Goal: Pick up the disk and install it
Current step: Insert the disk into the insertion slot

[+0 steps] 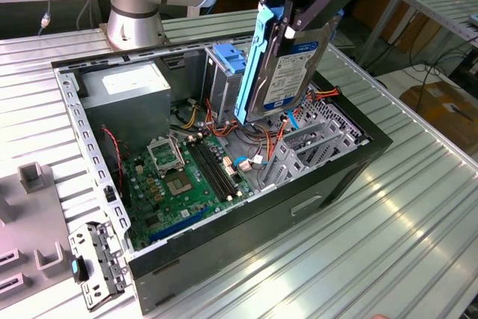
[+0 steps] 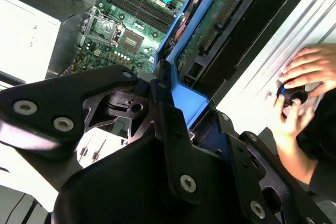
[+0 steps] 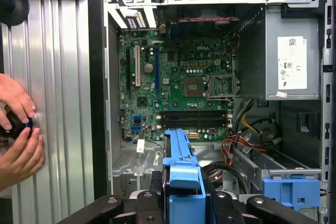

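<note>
The disk [image 1: 290,72] hangs on edge above the open computer case [image 1: 314,199], label with a blue band facing the exterior view's right, a blue rail [image 1: 250,65] along its side. My gripper [image 1: 287,29] is shut on its upper end. The lower end of the disk is over the drive area beside the light-blue bracket [image 1: 228,57]. The second wrist view shows the disk's green circuit side [image 2: 215,24] running away from the gripper [image 2: 178,124]. In the first wrist view the blue rail [image 3: 181,166] sticks out from the gripper [image 3: 184,203] over the case floor.
Inside the case lie a green motherboard [image 1: 187,177], a big grey box with a white sticker [image 1: 123,95] and orange and red cables [image 1: 224,128]. A person's hands [image 3: 18,129] work on the ribbed metal table [image 1: 388,244] beside the case. A loose metal panel [image 1: 97,263] lies by the case corner.
</note>
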